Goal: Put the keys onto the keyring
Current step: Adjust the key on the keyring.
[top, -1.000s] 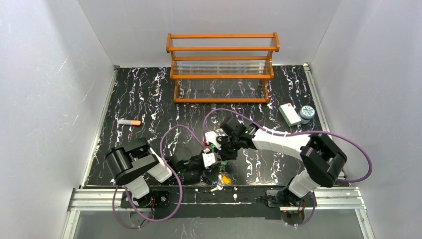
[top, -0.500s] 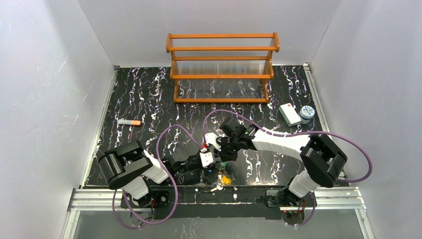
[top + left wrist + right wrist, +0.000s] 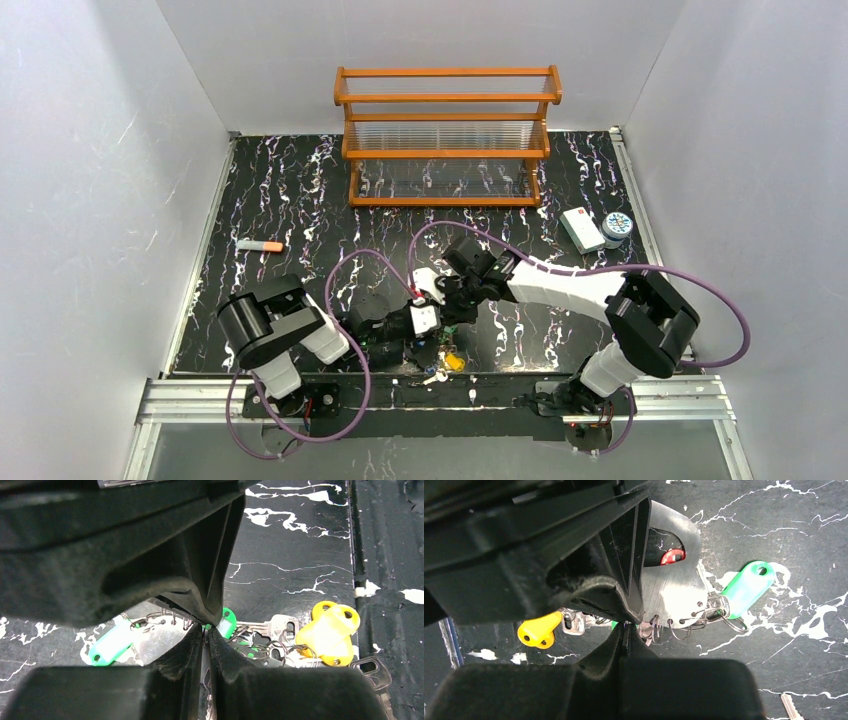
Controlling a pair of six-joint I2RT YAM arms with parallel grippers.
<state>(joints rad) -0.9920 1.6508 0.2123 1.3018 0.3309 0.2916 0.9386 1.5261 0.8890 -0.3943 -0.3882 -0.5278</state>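
The keys lie in a tangled heap near the front edge of the table, between the two arms, silver blades mixed with a yellow tag and green ones. The keyring sits in that heap. It shows as a flat silvery piece with small wire loops hooked along its edge, and some keys look attached already.

The right gripper is pressed fully together at that edge, though I can't make out whether it pinches a loop. The left gripper is drawn in to a thin slit just beside a green tag, with nothing clearly held.

I'd judge this as mid-threading. The next move calls for singling out one loose key and lining its hole up with the ring.
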